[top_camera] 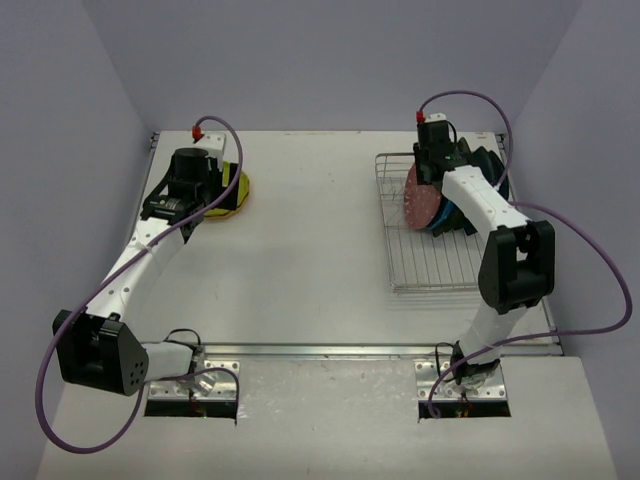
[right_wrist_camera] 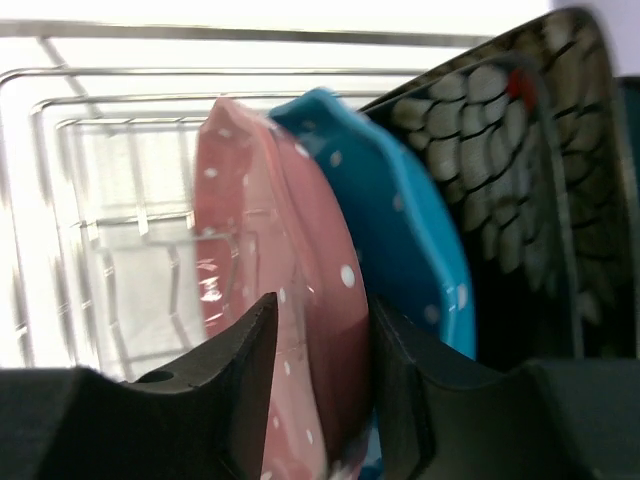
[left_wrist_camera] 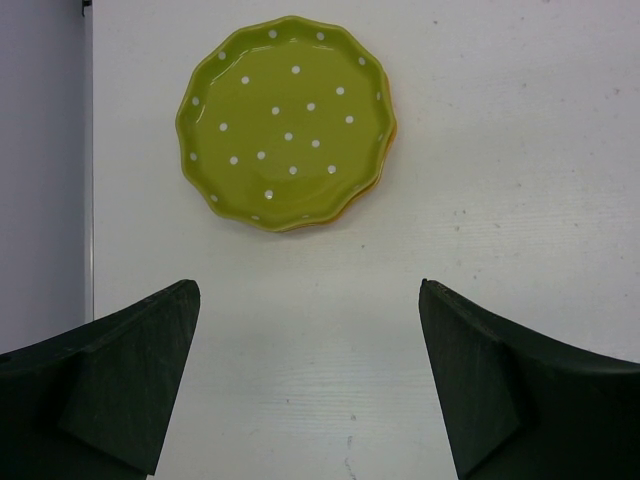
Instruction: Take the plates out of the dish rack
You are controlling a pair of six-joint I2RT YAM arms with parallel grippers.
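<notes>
Top view: the dish rack (top_camera: 430, 270) sits at 3 o'clock on the worktop (top_camera: 320, 260). A yellow-green dotted plate (left_wrist_camera: 285, 125) lies flat at 10 o'clock, with an orange rim (left_wrist_camera: 388, 150) showing beneath it.

Wrist view: the left claw (left_wrist_camera: 308, 288) hovers over bare worktop at 6 o'clock of that plate, fingers wide, holding nothing.

At the rack's far end, the right claw (right_wrist_camera: 322, 305) is closing on the rim of the upright pink dotted plate (right_wrist_camera: 300, 250). A blue plate (right_wrist_camera: 400, 220) stands just beside it at 3 o'clock. Next in line is a black patterned plate (right_wrist_camera: 500, 150).
</notes>
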